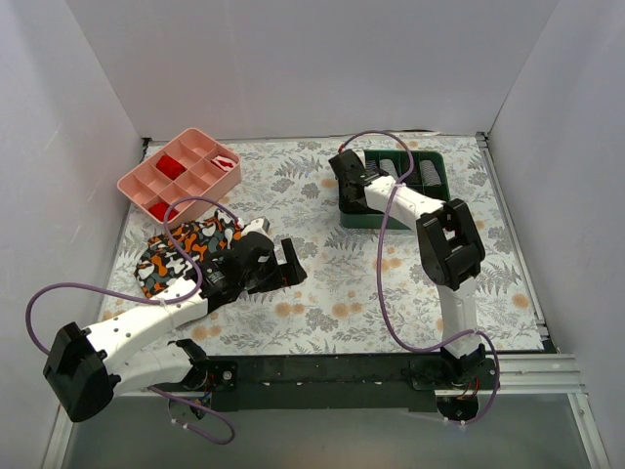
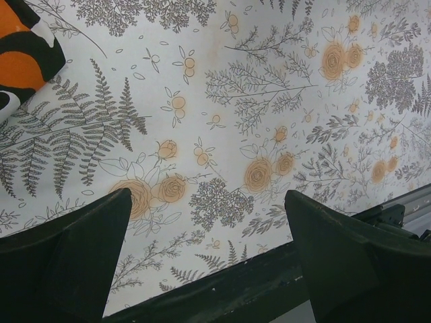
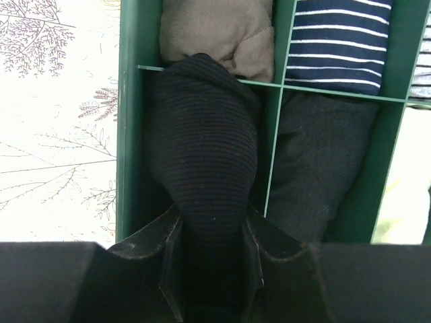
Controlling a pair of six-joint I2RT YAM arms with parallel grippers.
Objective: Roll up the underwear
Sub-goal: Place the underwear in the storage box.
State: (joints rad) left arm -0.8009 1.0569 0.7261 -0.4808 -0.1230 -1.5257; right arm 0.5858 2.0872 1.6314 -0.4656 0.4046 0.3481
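The underwear (image 3: 202, 148) is a rolled bundle of black ribbed fabric sitting in the near left compartment of the green divided tray (image 3: 128, 134). My right gripper (image 3: 212, 214) is shut on its near end, with a finger on each side. Beige fabric (image 3: 219, 30) lies just beyond it in the far compartment; I cannot tell whether it is the waistband. In the top view my right gripper (image 1: 350, 176) is at the tray's (image 1: 356, 223) left end, and it hides the underwear. My left gripper (image 1: 283, 266) is open and empty over the floral tablecloth (image 2: 222, 101), its jaws wide apart (image 2: 207, 195).
An orange, black and white patterned cloth (image 1: 181, 249) lies at the left, its corner in the left wrist view (image 2: 27, 54). A pink divided tray (image 1: 181, 176) with red items stands at the back left. The green tray also holds a striped roll (image 3: 343, 40) and a dark grey roll (image 3: 316, 161).
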